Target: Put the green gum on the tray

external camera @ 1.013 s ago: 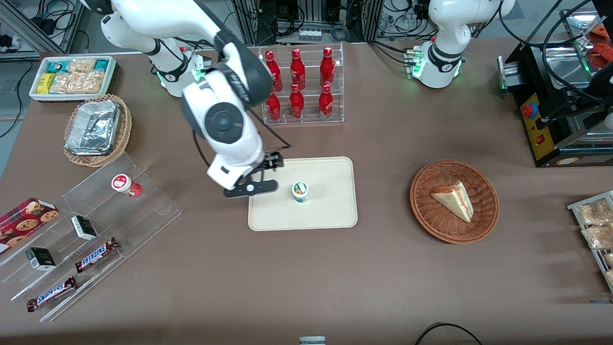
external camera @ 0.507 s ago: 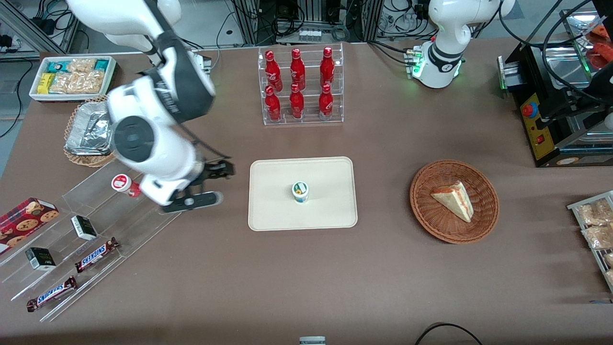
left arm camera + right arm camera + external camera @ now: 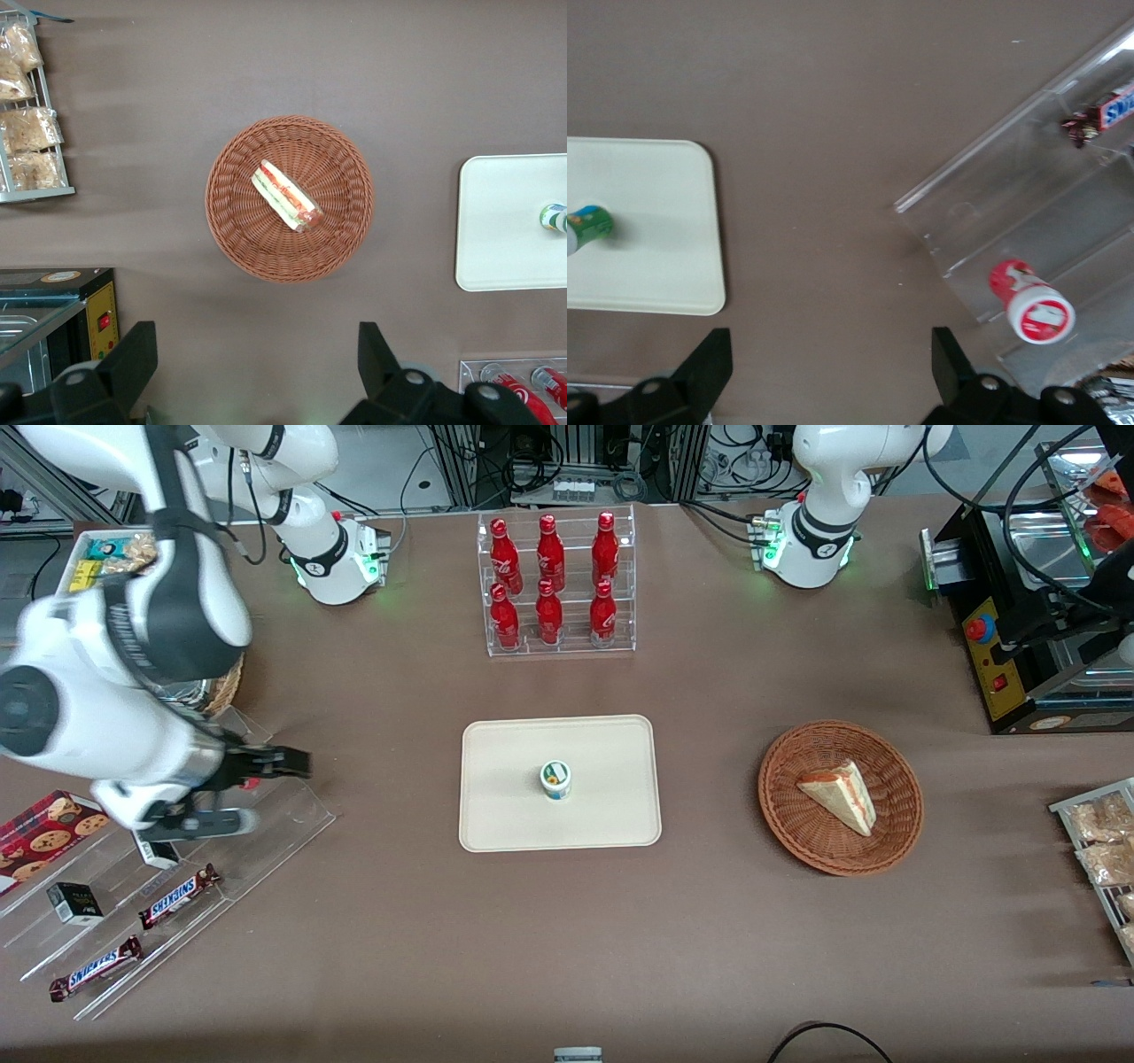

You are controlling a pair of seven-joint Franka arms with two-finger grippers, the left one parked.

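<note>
Task judged complete: green gum (image 3: 555,779) upright on tray (image 3: 505,819), well apart from gripper (image 3: 235,793), fingers spread, holding nothing.

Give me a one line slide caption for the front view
Green gum upright on the tray; open, empty hand above the clear stand.

A sandwich wedge (image 3: 839,794) lies in a wicker basket (image 3: 784,812).
</note>
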